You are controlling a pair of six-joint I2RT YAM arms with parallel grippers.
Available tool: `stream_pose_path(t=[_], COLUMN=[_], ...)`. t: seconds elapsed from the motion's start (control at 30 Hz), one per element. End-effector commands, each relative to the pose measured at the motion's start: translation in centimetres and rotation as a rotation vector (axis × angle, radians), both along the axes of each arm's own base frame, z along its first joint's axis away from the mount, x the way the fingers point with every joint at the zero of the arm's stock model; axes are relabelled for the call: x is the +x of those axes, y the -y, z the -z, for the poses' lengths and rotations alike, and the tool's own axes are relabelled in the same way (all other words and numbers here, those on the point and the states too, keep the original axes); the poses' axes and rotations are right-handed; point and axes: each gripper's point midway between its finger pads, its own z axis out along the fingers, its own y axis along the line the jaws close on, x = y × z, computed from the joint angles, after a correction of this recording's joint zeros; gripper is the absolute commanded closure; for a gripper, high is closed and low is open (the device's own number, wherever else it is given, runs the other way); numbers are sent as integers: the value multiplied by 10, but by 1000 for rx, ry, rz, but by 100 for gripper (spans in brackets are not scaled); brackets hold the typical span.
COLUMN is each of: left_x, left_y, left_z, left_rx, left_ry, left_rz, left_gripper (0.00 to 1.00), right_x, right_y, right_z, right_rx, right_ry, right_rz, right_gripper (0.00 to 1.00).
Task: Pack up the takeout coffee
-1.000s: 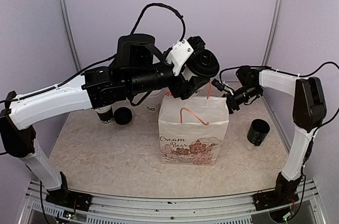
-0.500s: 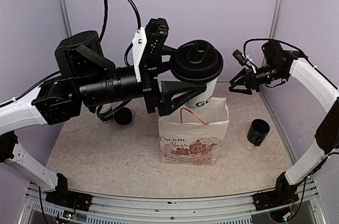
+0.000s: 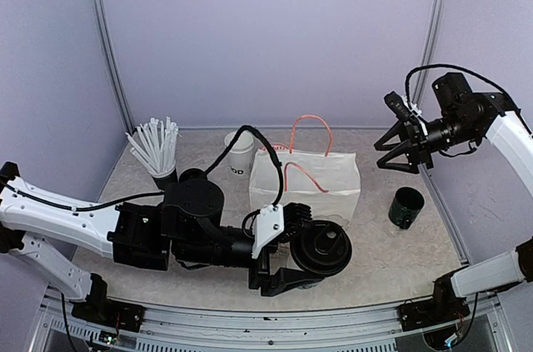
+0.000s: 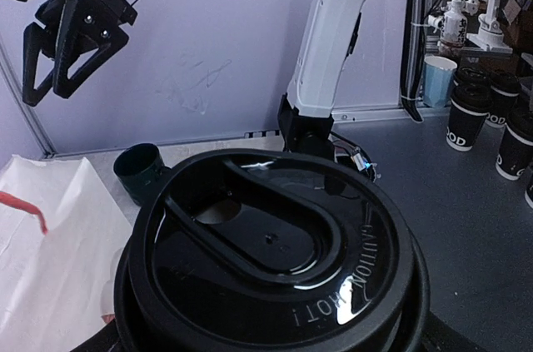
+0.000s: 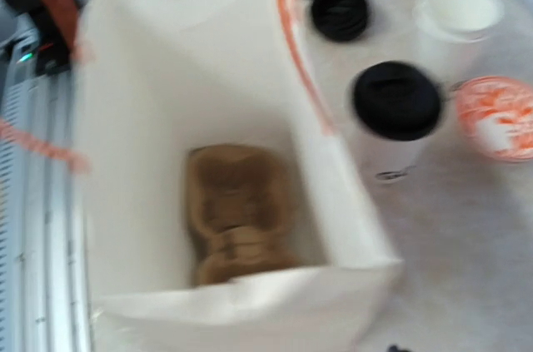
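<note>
Lilac walls enclose a speckled tabletop [image 3: 383, 256] with a white paper bag [image 3: 321, 190] standing open at its middle. In front of the bag, near the front edge, the left claw [image 3: 306, 250] grips a lidded paper cup [image 3: 325, 245], black lid facing up; I cannot tell whether the cup touches the surface. A second lidded cup [image 5: 396, 111] stands just behind the bag. The right claw [image 3: 398, 149] hangs spread wide and empty, high above a black pot [image 3: 405, 207]. A brown carrier [image 5: 237, 215] lies inside the bag.
</note>
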Motion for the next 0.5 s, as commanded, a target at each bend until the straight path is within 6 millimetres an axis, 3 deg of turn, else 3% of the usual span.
stream_pose_path(t=[0.0, 0.3, 0.47], left_x=[-5, 2, 7], left_y=[20, 35, 39], left_z=[5, 85, 113], left_rx=[-77, -7, -12], left_ry=[10, 0, -17], left_rz=[11, 37, 39], left_gripper=[23, 23, 23], right_x=[-34, -57, -82], right_y=[-14, -29, -33], right_z=[-4, 7, 43], right_rx=[5, -2, -103], right_ry=[6, -6, 14], right_rz=[-107, -202, -291], right_gripper=[39, 39, 39])
